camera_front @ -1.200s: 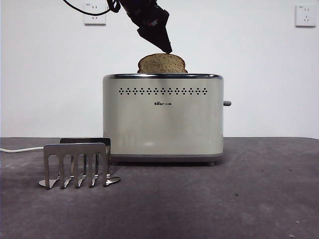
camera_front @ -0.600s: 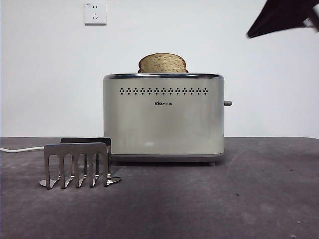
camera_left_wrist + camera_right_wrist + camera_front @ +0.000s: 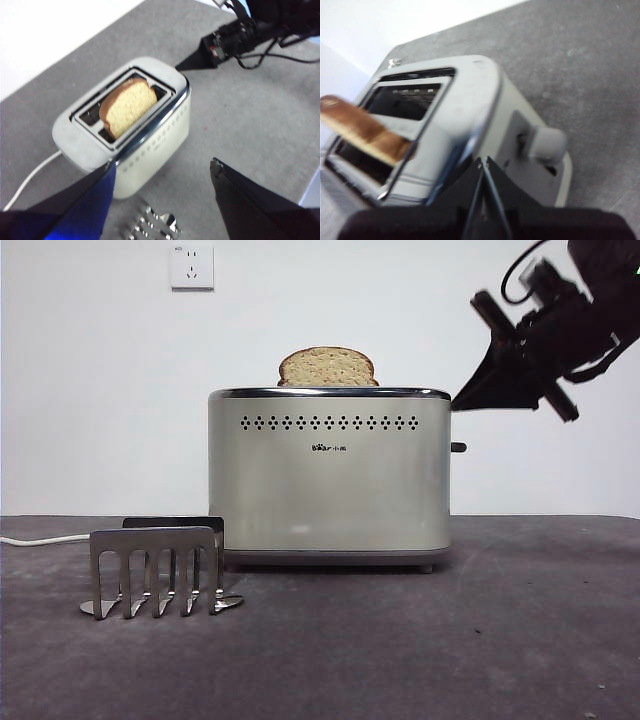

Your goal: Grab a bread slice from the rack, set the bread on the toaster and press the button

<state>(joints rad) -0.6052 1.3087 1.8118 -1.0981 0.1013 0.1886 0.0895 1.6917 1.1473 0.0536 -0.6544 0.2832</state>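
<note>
Bread point(image 3: 327, 367) upright in toaster point(image 3: 328, 480), right gripper point(image 3: 482, 167) fingers clenched above button point(image 3: 547, 144), left gripper point(image 3: 162, 172) released.

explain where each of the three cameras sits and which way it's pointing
Front view: low at table height, looking level across at the toaster, the slice of bread standing in its slot, and the rack; the right gripper comes in from the upper right.
Left wrist view: high above, looking down on the toaster top; its own open left gripper frames the bottom.
Right wrist view: close behind the shut right gripper, aimed at the button.
All three views show the toaster and the bread.
</note>
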